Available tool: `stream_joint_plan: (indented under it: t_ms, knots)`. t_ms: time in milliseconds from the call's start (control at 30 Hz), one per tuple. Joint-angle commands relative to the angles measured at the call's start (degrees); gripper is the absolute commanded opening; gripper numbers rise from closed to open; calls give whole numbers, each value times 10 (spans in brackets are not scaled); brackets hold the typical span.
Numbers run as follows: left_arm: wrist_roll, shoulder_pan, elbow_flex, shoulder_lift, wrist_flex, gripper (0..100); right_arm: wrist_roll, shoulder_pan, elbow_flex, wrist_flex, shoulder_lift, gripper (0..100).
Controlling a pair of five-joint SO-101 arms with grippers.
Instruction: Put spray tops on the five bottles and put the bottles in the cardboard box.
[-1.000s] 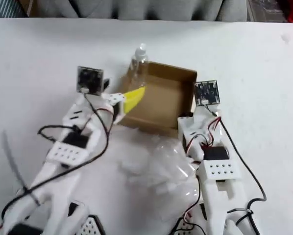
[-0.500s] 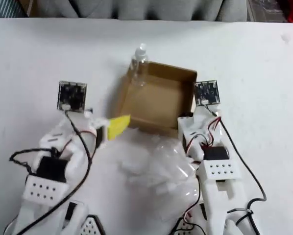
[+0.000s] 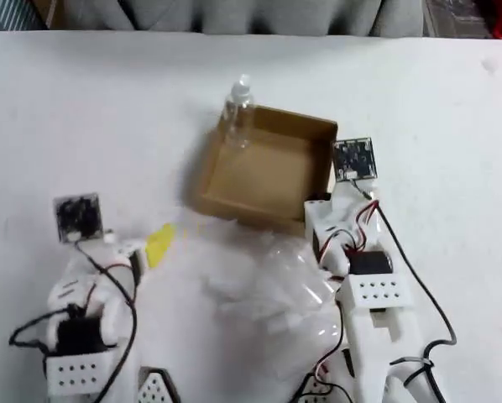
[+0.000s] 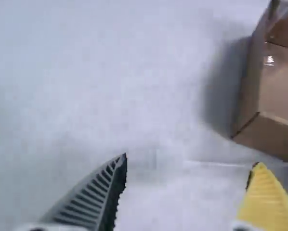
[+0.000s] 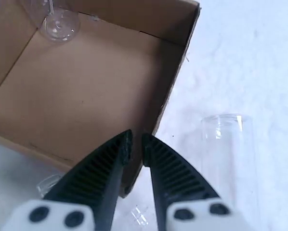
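Observation:
The cardboard box [image 3: 234,204] sits open at mid-table. One clear bottle [image 3: 237,107] with a spray top stands upright in its far left corner, and the bottle [image 5: 58,22] is seen from above in the right wrist view. My left gripper [image 4: 182,195] is open and holds nothing, well left of the box [image 4: 274,96] and low over the table; its yellow finger [image 3: 160,244] points toward the box. My right gripper [image 5: 137,142] is shut on nothing, just above the box's [image 5: 86,91] near right corner. A clear bottle without a top [image 5: 228,149] lies on the table beside that corner.
Crumpled clear plastic with more clear bottles [image 3: 268,285] lies between the two arms, in front of the box. White table [image 3: 83,92] stretches left, right and behind the box.
My left arm has drawn back from the box's left side to the near left of the table. The bottle stays standing in the box. The right arm has not moved.

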Motion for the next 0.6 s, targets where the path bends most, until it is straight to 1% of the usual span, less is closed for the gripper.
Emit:
stream_joint_plan:
  t_ms: [0, 167, 233, 333, 367, 467, 567]
  knots:
    - [7, -29, 66, -127, -16, 358, 4, 12, -30, -7, -5, 18]
    - [5, -27, 75, -118, -19, 358, 4, 43, -44, -5, -6, 18]
    - [6, -27, 76, -118, -18, 358, 4, 59, -64, 22, -6, 18]
    - [6, -27, 76, -117, -15, 358, 5, 73, -119, 93, -4, 18]
    - [6, -27, 76, -117, -15, 358, 19, 77, -139, 124, -5, 18]
    - [6, -27, 76, -116, -15, 358, 102, 78, -209, 230, 0, 18]
    - [6, -27, 76, -115, -15, 358, 146, 81, -266, 307, 0, 18]
